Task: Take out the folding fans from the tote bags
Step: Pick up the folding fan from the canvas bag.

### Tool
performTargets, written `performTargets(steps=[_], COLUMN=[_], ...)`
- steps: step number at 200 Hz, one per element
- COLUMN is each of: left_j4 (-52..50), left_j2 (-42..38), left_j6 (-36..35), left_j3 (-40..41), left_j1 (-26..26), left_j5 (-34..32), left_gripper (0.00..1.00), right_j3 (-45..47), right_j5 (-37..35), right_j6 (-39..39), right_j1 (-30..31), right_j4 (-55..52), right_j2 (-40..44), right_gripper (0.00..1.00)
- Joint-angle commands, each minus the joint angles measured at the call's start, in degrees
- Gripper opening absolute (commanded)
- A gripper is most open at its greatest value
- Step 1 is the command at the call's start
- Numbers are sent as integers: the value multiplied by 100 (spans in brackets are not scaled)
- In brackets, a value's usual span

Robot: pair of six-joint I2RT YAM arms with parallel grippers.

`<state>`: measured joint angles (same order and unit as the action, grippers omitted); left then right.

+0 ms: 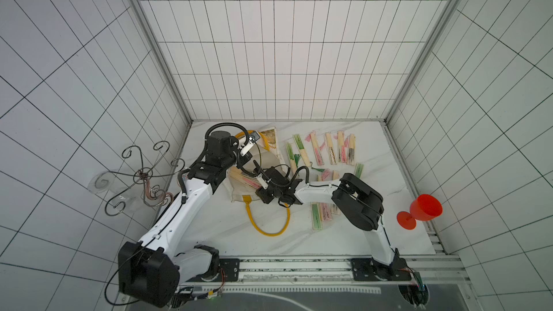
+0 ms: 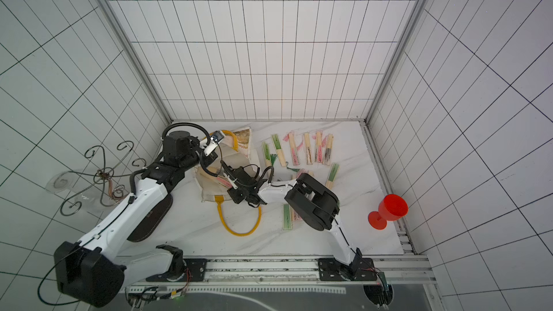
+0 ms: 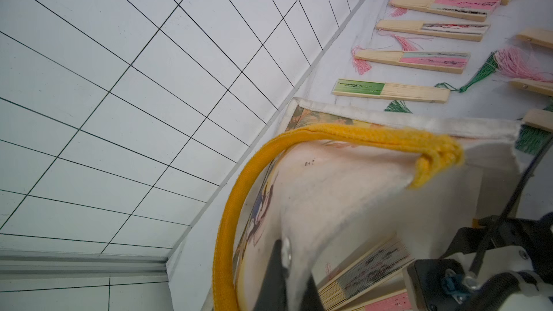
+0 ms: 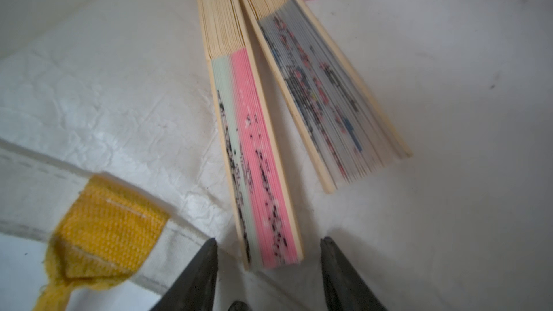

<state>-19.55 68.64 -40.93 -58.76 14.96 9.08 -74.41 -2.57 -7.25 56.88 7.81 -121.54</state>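
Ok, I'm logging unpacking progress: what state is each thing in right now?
tote bag, lying on the table, mouth held open.
left pincer, shut on the tote bag's cloth.
right pincer, open, straddling the pink fan's end inside the bag.
pink fan, closed, in the bag, not gripped.
grey fan, closed, in the bag beside it.
fans on the table, closed, already out.
red goblet, upright.

On my right a red plastic goblet (image 1: pixel 420 209) (image 2: pixel 389 210) stands near the edge of the white marble tabletop (image 1: pixel 224 228). Off to my left, beyond the tabletop, I see a scrolled black wire stand (image 1: pixel 143 175) (image 2: pixel 103 173) with a clear glass (image 1: pixel 100 183) beside it. Gridded white walls (image 1: pixel 269 55) enclose everything.
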Motion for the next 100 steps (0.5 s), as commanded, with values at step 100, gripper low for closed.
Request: performTargets(steps=[100], left_j4=[118], left_j2=[-9], left_j6=[5], left_j3=[-259], left_j1=[86], left_j5=[292], left_gripper=[0], right_j3=[-801], right_j5=[-623], right_j6=[568], right_j1=[139], right_j4=[-254], right_j2=[-588], right_gripper=[54])
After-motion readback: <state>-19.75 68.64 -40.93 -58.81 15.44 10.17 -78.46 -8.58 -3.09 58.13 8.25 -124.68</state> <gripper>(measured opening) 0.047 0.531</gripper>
